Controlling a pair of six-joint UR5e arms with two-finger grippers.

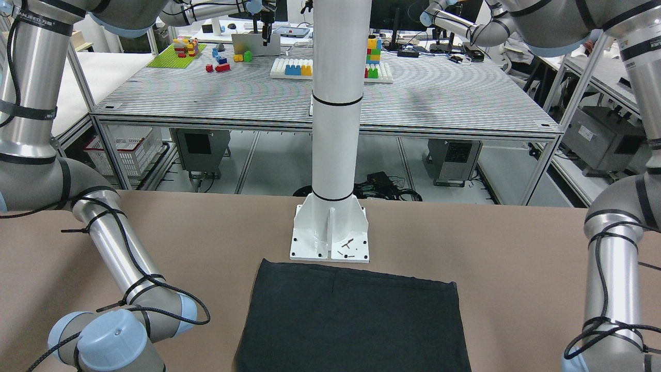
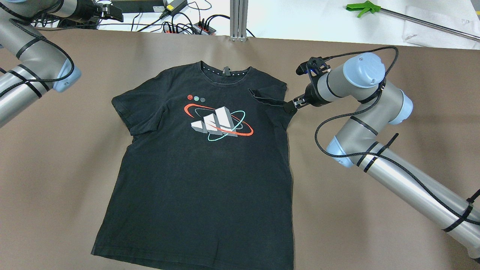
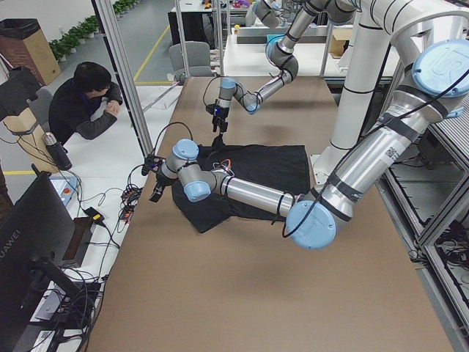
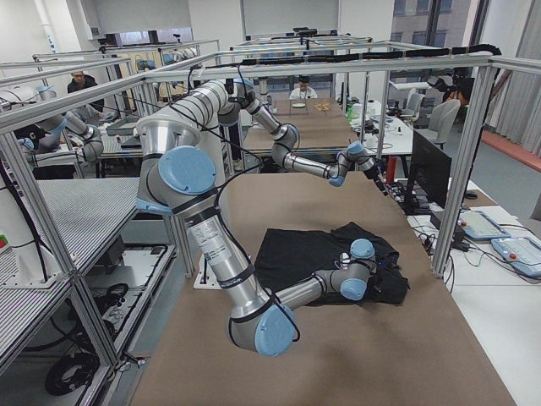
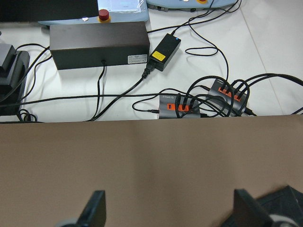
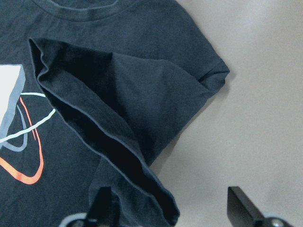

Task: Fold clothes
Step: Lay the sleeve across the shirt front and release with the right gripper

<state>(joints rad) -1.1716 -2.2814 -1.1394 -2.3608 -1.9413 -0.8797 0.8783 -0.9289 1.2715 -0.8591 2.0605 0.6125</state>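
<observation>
On the table (image 2: pixel 56 168): the clothes (image 2: pixel 195 180), a black printed T-shirt, lie flat, collar far from the robot, hem near.
Sleeve fold: the sleeve (image 2: pixel 268 95) on the robot's right lies doubled over the chest.
Right side: the right hand (image 2: pixel 291 105), fingers (image 6: pixel 102 208) spread and empty, sits at that sleeve's edge.
Left side: the left hand (image 5: pixel 171 210), also spread and empty, hangs well apart.
Nearer arm: the right.

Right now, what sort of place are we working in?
Probably a robotics lab: another robot arm behind, toy bricks on a framed workbench, a person seated alongside.
</observation>
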